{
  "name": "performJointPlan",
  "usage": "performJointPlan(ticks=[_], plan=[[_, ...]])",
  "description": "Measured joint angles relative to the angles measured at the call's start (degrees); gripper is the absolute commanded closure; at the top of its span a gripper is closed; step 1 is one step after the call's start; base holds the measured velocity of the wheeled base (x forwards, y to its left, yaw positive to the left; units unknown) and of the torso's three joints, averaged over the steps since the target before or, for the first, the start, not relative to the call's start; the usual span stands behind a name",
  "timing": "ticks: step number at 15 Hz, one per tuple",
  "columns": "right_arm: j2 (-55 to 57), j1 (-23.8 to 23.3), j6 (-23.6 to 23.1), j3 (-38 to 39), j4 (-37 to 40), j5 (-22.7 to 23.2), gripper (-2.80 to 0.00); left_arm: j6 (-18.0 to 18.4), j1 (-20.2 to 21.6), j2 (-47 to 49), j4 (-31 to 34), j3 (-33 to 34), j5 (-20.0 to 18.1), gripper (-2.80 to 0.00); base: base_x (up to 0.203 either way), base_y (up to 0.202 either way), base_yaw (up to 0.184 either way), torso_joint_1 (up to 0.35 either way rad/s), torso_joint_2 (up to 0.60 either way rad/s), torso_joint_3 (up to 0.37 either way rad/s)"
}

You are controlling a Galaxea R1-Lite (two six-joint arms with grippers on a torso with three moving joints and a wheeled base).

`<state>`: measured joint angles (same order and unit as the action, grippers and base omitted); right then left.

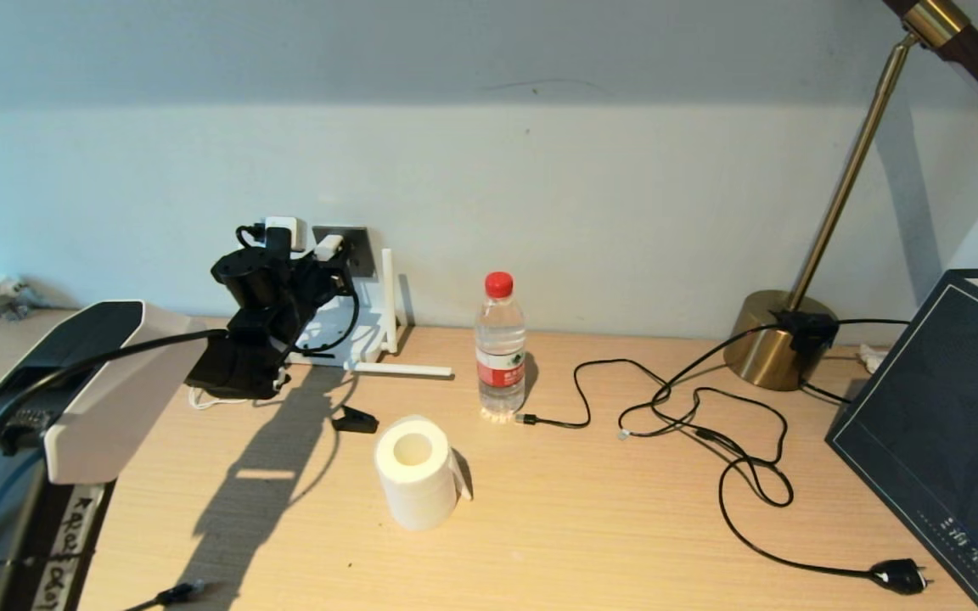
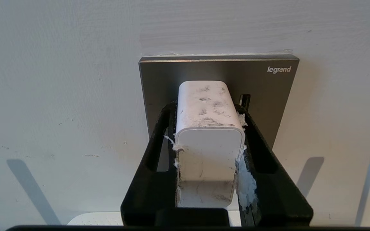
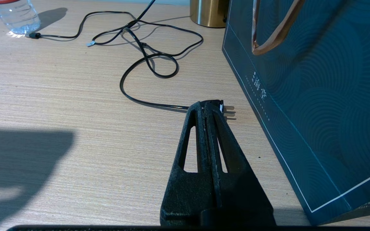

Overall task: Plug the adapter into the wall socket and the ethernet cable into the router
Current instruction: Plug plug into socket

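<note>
The adapter (image 2: 209,141) sits against the grey wall socket (image 2: 218,75), low on the pale wall just above the back edge of the tabletop (image 1: 591,518). The left gripper (image 2: 208,154) is clamped on the adapter, one black finger on each side, with white fluff stuck along the pads. Directly below the socket the white router (image 1: 345,339) rests on the tabletop, one antenna upright and one lying flat. The ethernet cable's (image 1: 168,596) connector end lies far from the socket, at the near edge of the tabletop.

To the right of the socket stand a water bottle (image 1: 500,348) with a red cap and, nearer, a white paper roll (image 1: 414,471). Farther right a thin black cord (image 1: 710,441) loops over the light wood, ending in a black plug (image 3: 225,107). Beyond it are a brass lamp base (image 1: 765,339) and a dark blue paper bag (image 3: 316,96).

The right gripper (image 3: 212,110) hovers low near that black plug, its fingers pressed together and holding nothing.
</note>
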<state>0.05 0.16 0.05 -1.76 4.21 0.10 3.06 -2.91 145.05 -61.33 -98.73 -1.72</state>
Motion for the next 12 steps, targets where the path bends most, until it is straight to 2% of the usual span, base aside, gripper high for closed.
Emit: performJointPlan(ticks=[6, 7, 12], plan=[[0.0, 0.0, 0.0, 0.0, 0.0, 0.0, 0.0, -0.1, -0.1, 0.2, -0.8, -0.1, 0.2, 0.0, 0.0, 0.0, 0.0, 0.0, 0.0, 0.0], [0.0, 0.0, 0.0, 0.0, 0.0, 0.0, 0.0, -0.1, -0.1, 0.2, -0.8, -0.1, 0.2, -2.8, 0.0, 0.0, 0.0, 0.0, 0.0, 0.0], [0.0, 0.0, 0.0, 0.0, 0.0, 0.0, 0.0, -0.1, 0.0, 0.2, -2.1, -0.1, -0.3, -2.8, 0.0, 0.0, 0.0, 0.0, 0.0, 0.0]])
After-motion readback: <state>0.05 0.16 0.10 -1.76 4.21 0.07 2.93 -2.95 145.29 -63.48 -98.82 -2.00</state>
